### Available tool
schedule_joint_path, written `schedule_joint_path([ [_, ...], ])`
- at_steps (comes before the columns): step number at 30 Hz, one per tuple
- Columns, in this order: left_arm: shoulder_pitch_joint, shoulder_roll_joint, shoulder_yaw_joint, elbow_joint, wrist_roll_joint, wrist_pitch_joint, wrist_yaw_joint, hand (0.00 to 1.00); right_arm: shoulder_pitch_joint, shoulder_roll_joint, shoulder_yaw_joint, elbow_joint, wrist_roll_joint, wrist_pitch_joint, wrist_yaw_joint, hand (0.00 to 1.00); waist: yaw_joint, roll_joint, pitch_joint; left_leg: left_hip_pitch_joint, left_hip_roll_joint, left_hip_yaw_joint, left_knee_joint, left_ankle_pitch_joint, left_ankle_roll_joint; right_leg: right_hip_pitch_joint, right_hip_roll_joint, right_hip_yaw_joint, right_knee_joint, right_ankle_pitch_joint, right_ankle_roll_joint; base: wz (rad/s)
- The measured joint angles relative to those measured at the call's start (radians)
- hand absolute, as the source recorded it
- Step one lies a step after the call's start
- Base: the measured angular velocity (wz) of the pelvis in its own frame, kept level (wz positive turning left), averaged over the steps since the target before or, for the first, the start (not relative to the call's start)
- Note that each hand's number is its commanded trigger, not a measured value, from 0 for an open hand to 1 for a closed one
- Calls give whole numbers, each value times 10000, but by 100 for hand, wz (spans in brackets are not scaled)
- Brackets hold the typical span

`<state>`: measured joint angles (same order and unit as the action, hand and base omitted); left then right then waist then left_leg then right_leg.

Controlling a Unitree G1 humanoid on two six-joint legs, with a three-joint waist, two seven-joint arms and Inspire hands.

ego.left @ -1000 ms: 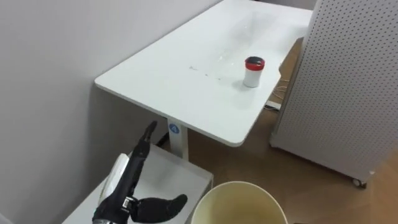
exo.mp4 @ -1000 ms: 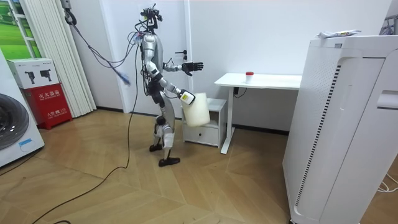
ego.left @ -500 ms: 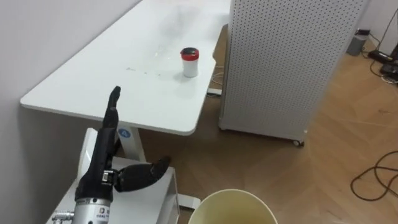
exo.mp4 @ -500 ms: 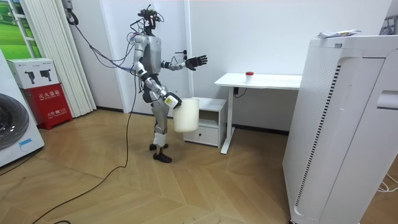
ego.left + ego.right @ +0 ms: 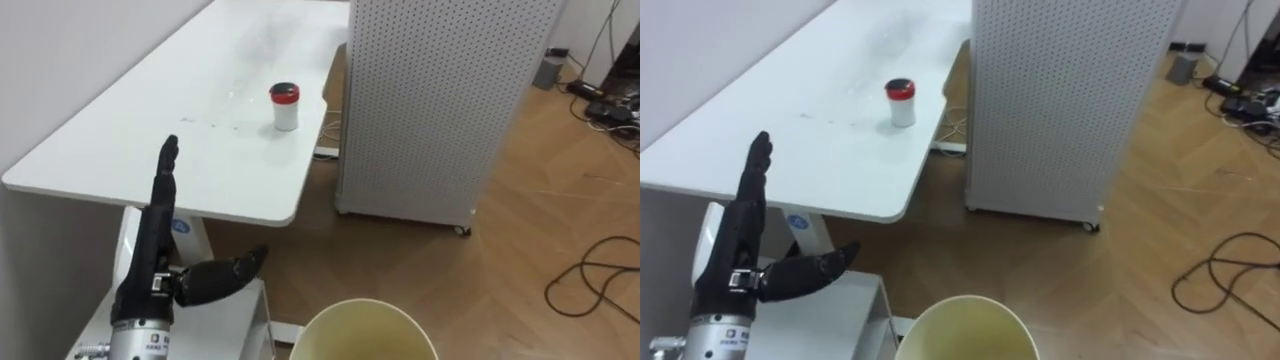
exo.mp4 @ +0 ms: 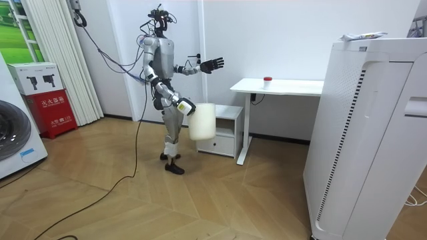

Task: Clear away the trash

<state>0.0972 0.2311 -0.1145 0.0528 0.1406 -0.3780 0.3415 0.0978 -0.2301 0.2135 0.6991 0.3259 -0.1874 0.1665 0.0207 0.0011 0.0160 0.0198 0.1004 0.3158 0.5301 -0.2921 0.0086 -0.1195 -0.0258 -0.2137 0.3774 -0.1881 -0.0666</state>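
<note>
A small white cup with a red lid [image 5: 285, 106] stands upright on the white desk [image 5: 120, 150], near its right edge. My left hand [image 5: 152, 262] is raised open over the desk's near edge, fingers straight and thumb out, well short of the cup. A cream bin [image 5: 368, 328] sits at the bottom of the eye views, its inside bare. In the room view the bin [image 6: 201, 121] hangs off the floor at my right hand [image 6: 185, 107], and I stand a step from the desk [image 6: 287, 85].
A white perforated unit on casters [image 5: 440, 100] stands just right of the desk. A low white cabinet [image 5: 215, 325] sits under the desk's near end. Cables [image 5: 590, 280] lie on the wood floor at right. A tall white appliance [image 6: 373, 133] fills the room view's right.
The eye view has swung right, so desk and cup sit further left. In the room view I straightened after a step and the bin swung slightly; my left hand stays raised and open.
</note>
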Motion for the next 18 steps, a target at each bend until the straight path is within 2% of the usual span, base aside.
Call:
schedule_joint_path([
  [1,0,1,-6,19,-1,0,1,0,-1,1,7,-3,2,1,2,100,31,12,9,-245,51,-135,479,72,-109,23,25,121,-19,-28,-42,-33],
  [2,-2,-9,-49,76,-54,-1,10,0,5,-10,12,1,29,2,-28,100,71,41,37,-781,14,-733,1310,107,-199,79,55,356,-7,-121,-78,-21],
  [3,-1,-22,-145,78,-131,-7,23,0,14,-40,7,40,56,20,-104,100,64,41,38,-1280,-201,-1268,1099,-94,-120,85,72,572,-20,-235,-160,-14],
  [4,4,-26,-202,80,-208,-8,43,0,14,-37,-1,62,56,58,-154,100,82,40,41,-1614,-289,-1409,965,-102,-108,87,72,664,-18,-264,-145,-17],
  [5,48,-54,-248,82,-337,-8,49,0,14,-69,-31,83,55,161,-232,100,121,27,48,-2259,-439,-1638,479,-31,-205,105,46,791,25,-346,-80,-23],
  [6,102,-63,-254,81,-489,-10,48,0,28,-79,-38,85,63,203,-298,100,143,-27,85,-2837,-460,-1723,-375,278,-360,109,14,806,117,-445,-40,-26],
  [7,111,-61,-251,79,-515,-10,48,0,33,-86,-38,87,68,220,-332,100,148,33,56,-3103,-464,-1770,-876,573,-404,66,1,817,252,-547,-20,-37],
  [8,136,-54,-241,82,-507,-12,35,0,54,-94,4,124,71,270,-351,100,295,52,27,-3444,-490,-1917,-1630,1522,-326,-70,-105,869,708,-861,67,-38],
  [9,187,-84,-242,70,-506,-15,1,0,162,-73,9,119,66,284,-350,100,376,67,-49,-3483,-661,-2130,-1984,2190,-323,-167,-194,1009,1200,-1251,239,-29],
  [10,218,-92,-242,67,-501,-17,-4,0,227,-49,10,113,58,288,-359,100,367,42,-109,-3426,-729,-2126,-2023,2384,-204,-229,-213,1041,1353,-1406,367,0],
  [11,259,-108,-232,66,-498,-16,-23,0,328,-41,10,96,29,294,-336,100,333,-41,-148,-3333,-777,-1931,-2028,2505,-122,-234,-254,1003,1429,-1555,497,10],
  [12,317,-112,-229,67,-494,-16,-20,0,395,-82,6,90,29,294,-329,100,336,-64,-159,-3260,-699,-1673,-1988,2830,3,-147,-267,1051,1384,-1596,526,0],
  [13,346,-105,-209,70,-496,-16,-19,0,398,-88,6,95,27,295,-338,100,370,-73,-153,-3244,-686,-1564,-1868,2844,221,-97,-282,1089,1382,-1621,492,-7],
  [14,396,-97,-171,71,-505,-17,-13,0,404,-76,11,84,28,290,-349,100,360,-96,-136,-3216,-702,-1562,-1606,2714,291,96,-371,1173,1248,-1648,509,-5],
  [16,402,-38,-160,71,-504,-17,-8,0,393,-79,125,79,25,291,-385,100,396,-130,-77,-3352,-659,-1583,-845,2451,252,406,-437,1206,1114,-1715,495,-7],
  [17,437,13,-133,70,-499,-23,-25,0,393,-85,233,73,25,293,-385,100,553,-135,-51,-3605,-593,-1584,-119,2258,180,675,-439,1359,1017,-1797,503,-28],
  [18,452,-9,-92,68,-507,-26,-67,0,413,-119,277,-9,47,350,-367,100,669,-233,32,-3754,-729,-1646,39,2026,89,788,-441,1638,1062,-2023,507,-24],
])
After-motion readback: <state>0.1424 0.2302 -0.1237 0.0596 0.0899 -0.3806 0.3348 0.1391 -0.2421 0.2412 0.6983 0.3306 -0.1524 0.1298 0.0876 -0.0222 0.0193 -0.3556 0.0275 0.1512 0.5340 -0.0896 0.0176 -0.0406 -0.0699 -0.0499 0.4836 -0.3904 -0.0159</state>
